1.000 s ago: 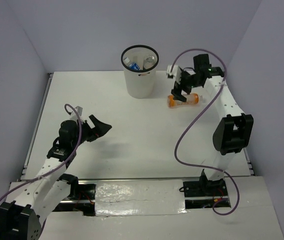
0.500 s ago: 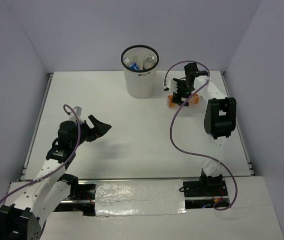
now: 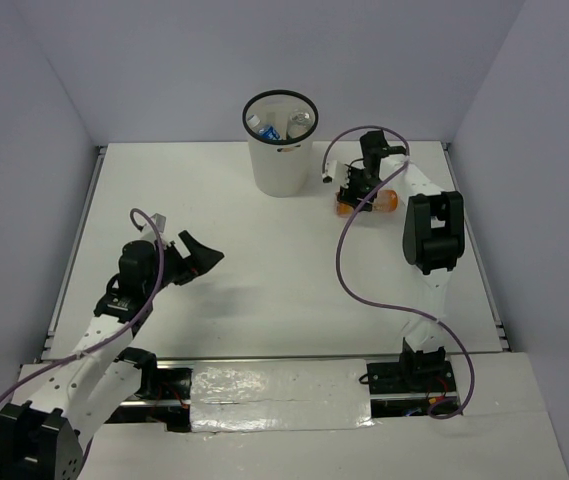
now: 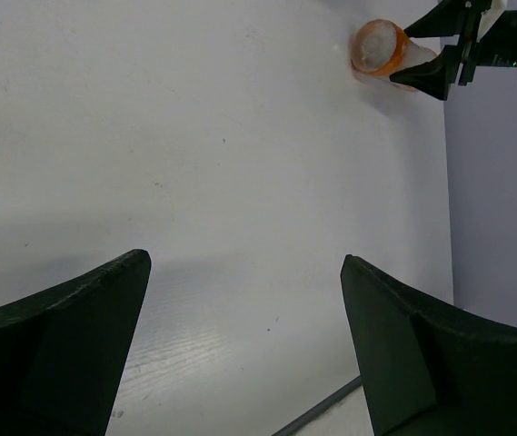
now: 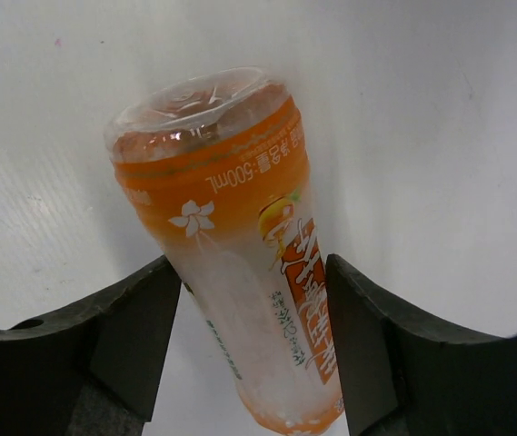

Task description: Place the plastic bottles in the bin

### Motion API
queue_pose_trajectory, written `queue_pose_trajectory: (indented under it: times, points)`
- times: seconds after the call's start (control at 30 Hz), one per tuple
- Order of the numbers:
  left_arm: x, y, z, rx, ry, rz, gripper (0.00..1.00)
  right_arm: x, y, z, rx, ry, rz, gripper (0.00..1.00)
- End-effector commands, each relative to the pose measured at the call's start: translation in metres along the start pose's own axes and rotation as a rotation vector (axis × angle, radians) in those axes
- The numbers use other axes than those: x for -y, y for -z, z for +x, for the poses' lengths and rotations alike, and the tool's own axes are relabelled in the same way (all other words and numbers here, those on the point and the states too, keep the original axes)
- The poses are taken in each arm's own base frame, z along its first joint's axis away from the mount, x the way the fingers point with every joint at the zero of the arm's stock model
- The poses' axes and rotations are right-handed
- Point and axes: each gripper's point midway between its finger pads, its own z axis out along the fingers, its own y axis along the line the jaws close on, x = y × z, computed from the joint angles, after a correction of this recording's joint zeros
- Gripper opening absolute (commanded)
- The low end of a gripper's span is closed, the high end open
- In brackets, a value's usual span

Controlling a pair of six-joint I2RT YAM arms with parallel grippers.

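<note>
An orange plastic bottle point(image 5: 231, 227) with a pale label lies on its side on the white table, right of the bin point(image 3: 282, 170). My right gripper point(image 5: 253, 272) has come down over it, and both fingers press against its sides. From above, the orange ends point(image 3: 390, 199) stick out past that gripper point(image 3: 362, 193). The off-white bin with the black rim holds other bottles point(image 3: 267, 128), at least one with a blue label. My left gripper point(image 3: 204, 254) hovers open and empty over the left middle of the table. Its wrist view shows the orange bottle point(image 4: 378, 47) far off.
Purple cables loop from both arms across the table point(image 3: 264, 260). Grey walls close in the back and the sides. A dark gap and a taped strip point(image 3: 279, 395) run along the near edge between the arm bases.
My right arm has swung left and down onto the orange bottle, and its fingers have closed from wide open onto the bottle's sides. The left arm has stayed put.
</note>
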Motion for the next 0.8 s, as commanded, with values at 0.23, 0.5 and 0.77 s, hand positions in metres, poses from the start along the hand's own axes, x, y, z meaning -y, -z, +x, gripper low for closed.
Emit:
queue_pose_trajectory:
  times: [0.23, 0.5, 0.77]
  points:
    - [0.020, 0.003, -0.015, 0.045, -0.020, 0.064, 0.99, -0.018, 0.054, -0.054, 0.222, -0.115, 0.027, 0.51]
    - [0.020, 0.006, -0.014, 0.053, -0.028, 0.077, 0.99, -0.041, 0.143, -0.128, 0.462, -0.106, 0.033, 0.42]
    - [0.023, 0.007, -0.017, 0.058, -0.036, 0.079, 0.99, -0.042, 0.243, -0.244, 0.779, 0.033, 0.090, 0.42]
